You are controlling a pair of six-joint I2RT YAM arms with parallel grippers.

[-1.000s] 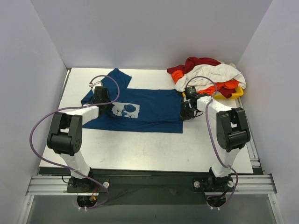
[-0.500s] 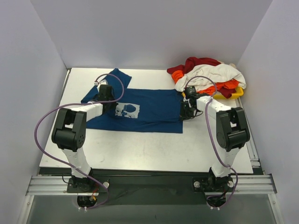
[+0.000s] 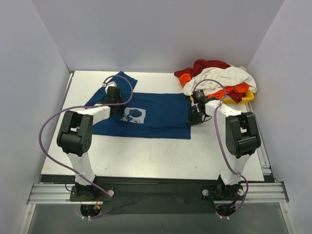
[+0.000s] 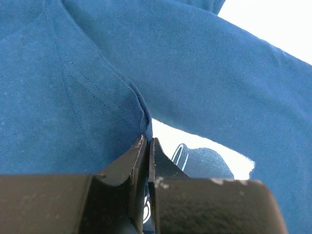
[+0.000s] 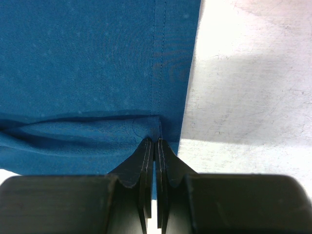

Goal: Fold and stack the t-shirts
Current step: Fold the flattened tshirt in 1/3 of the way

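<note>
The left jaws are pinching a raised fold of the blue t-shirt [image 3: 161, 114] near its sleeve; the right jaws are clamping its hem on the desk [image 3: 146, 156].

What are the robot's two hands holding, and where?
Both hold the dark blue t-shirt. The left gripper pinches a stitched fold at its sleeve end; the right gripper pinches its hem edge.

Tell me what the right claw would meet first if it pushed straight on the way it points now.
The blue t-shirt: the right claw is shut on its edge, and more of that cloth lies straight ahead. Depth is unclear, so it may also press into the table beneath.
</note>
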